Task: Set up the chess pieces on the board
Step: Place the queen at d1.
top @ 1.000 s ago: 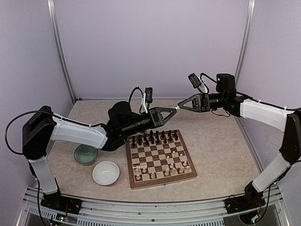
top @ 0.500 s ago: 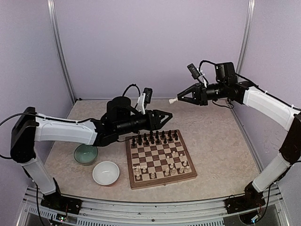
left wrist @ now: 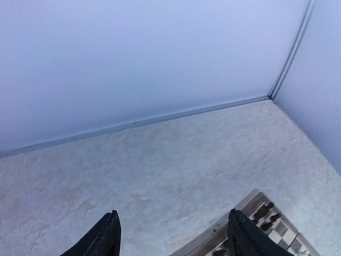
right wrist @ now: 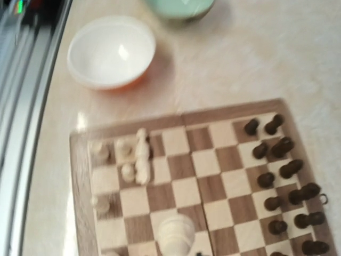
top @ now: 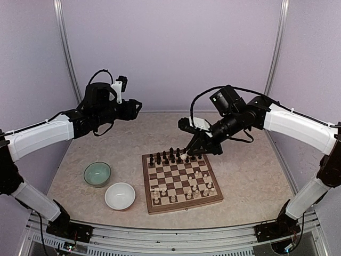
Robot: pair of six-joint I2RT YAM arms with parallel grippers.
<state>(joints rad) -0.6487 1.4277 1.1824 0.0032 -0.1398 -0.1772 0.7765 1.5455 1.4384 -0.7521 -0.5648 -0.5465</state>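
Note:
The board (top: 147, 184) lies in the middle of the table. Dark chess pieces (top: 174, 157) stand along its far rows and cream chess pieces (top: 195, 189) are scattered over its near rows. My right gripper (top: 191, 150) hangs well above the board, shut on a cream piece (right wrist: 176, 234). That piece shows at the bottom of the right wrist view, above the checkered squares (right wrist: 208, 162). My left gripper (top: 137, 107) is raised at the back left, open and holding nothing. In its own view the left gripper (left wrist: 173, 234) frames bare table, with the board's corner (left wrist: 250, 205) at lower right.
A green bowl (top: 97, 173) and a white bowl (top: 120, 195) sit left of the board, and both also show in the right wrist view as the white bowl (right wrist: 111, 50) and the green bowl (right wrist: 179, 6). Lilac walls close the back and sides.
The left gripper opened and drew back and to the left, away from the board. The right gripper kept the cream piece and came down a little, still in mid-air above the board.

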